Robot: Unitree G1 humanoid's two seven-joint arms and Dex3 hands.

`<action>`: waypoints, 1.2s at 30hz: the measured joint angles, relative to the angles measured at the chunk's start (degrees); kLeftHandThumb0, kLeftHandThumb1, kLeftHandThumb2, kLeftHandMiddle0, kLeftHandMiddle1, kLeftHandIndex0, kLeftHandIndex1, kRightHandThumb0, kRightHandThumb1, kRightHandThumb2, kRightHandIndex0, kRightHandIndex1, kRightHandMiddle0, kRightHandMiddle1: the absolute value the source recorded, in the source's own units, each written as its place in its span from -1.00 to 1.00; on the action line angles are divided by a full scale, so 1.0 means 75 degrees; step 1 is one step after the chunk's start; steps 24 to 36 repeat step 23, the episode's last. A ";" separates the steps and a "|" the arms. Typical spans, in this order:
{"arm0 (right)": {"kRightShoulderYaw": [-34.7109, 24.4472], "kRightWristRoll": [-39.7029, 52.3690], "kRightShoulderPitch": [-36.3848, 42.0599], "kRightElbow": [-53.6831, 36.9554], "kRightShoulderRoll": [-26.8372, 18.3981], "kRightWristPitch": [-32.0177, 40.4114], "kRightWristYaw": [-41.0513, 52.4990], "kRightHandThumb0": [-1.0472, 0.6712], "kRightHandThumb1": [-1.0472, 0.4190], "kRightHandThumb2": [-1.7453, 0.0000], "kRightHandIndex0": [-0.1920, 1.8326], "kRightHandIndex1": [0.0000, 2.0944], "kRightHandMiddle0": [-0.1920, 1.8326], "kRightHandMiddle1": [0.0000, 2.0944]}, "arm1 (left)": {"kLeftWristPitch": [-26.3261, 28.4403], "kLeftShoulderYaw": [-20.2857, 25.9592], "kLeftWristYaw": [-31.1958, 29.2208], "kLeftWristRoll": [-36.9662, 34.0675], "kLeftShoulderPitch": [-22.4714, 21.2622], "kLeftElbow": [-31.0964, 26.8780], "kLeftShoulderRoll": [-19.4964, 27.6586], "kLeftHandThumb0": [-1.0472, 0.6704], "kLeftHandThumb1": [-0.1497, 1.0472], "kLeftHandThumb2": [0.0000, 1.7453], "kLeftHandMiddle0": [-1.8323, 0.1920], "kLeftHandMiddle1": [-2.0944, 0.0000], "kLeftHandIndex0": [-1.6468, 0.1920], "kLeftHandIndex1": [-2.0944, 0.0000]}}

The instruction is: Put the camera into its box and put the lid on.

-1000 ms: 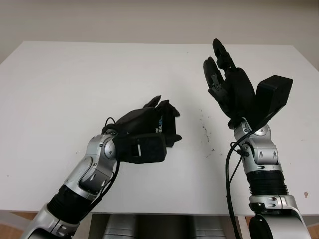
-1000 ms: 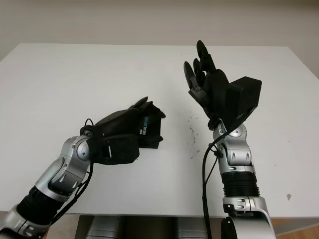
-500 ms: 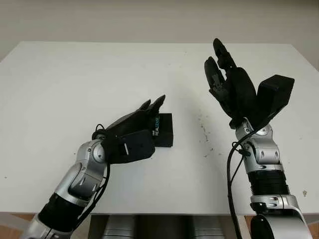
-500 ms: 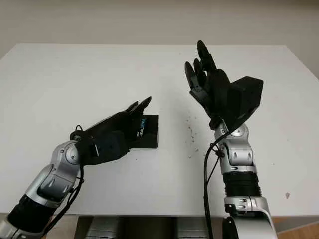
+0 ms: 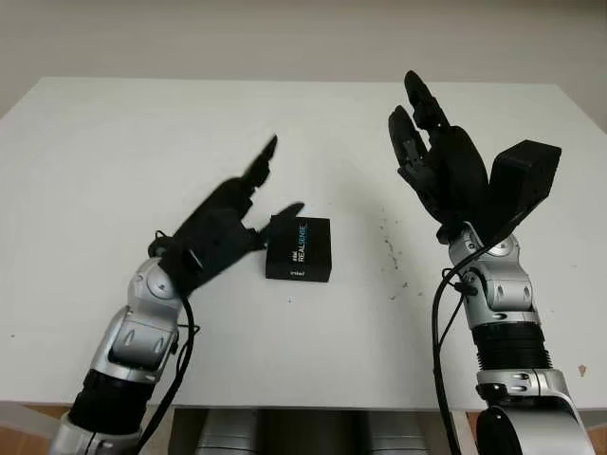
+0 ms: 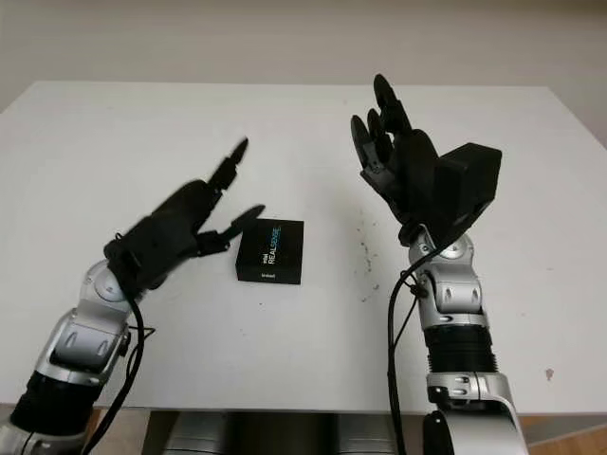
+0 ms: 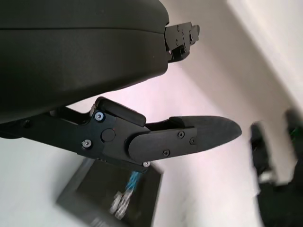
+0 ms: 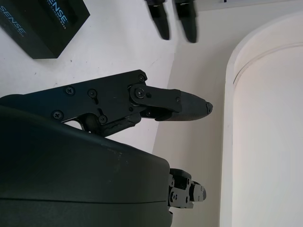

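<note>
The left hand is raised over the white table, left of the middle, open and holding nothing. Its fingers point up and toward the far edge, and one lower finger reaches toward the box beside it without touching it, as far as I can tell.

Just to its right lies the black box with its lid on, flat on the table near the centre, a little nearer the front edge than the far one. It is close to square, so its long axis is hard to call; its printed "REALSENSE" lettering runs from the front edge toward the far edge, and the box sits turned only slightly against the table's edges. In the left wrist view the box lies below the hand's fingers with bare table around it.

All four sides of the box have open table next to them: a wide stretch to the far edge, a broad bare area toward the left edge and far left corner, and a narrower strip to the front edge.

Further right, past a few dark specks on the tabletop, the right hand is held upright above the table's right half, open, holding nothing, well apart from the box.
</note>
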 measured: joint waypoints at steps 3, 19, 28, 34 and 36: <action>-0.0001 0.0000 -0.0001 0.0012 0.0015 -0.0002 -0.0070 -0.44 -1.00 0.47 -0.88 -0.95 -0.84 -0.95 | -0.0146 0.0537 0.0257 -0.0574 -0.0429 0.0523 -0.0095 -0.71 1.00 -0.28 1.00 1.00 1.00 1.00; 0.0271 -0.0091 -0.0007 0.0196 0.0020 -0.0076 0.0231 -0.61 -1.00 0.13 -1.00 -1.00 -1.00 -1.00 | -0.1984 0.2067 0.0408 -0.2586 -0.1750 0.3809 -0.0150 -0.75 1.00 -0.27 1.00 1.00 1.00 1.00; 0.0303 -0.0115 -0.0007 0.0231 0.0078 -0.0114 0.0125 -0.60 -1.00 0.12 -1.00 -1.00 -1.00 -1.00 | -0.2018 0.2045 0.0352 -0.2712 -0.1745 0.3906 -0.0196 -0.76 1.00 -0.28 1.00 1.00 1.00 1.00; 0.0303 -0.0115 -0.0007 0.0231 0.0078 -0.0114 0.0125 -0.60 -1.00 0.12 -1.00 -1.00 -1.00 -1.00 | -0.2018 0.2045 0.0352 -0.2712 -0.1745 0.3906 -0.0196 -0.76 1.00 -0.28 1.00 1.00 1.00 1.00; 0.0303 -0.0115 -0.0007 0.0231 0.0078 -0.0114 0.0125 -0.60 -1.00 0.12 -1.00 -1.00 -1.00 -1.00 | -0.2018 0.2045 0.0352 -0.2712 -0.1745 0.3906 -0.0196 -0.76 1.00 -0.28 1.00 1.00 1.00 1.00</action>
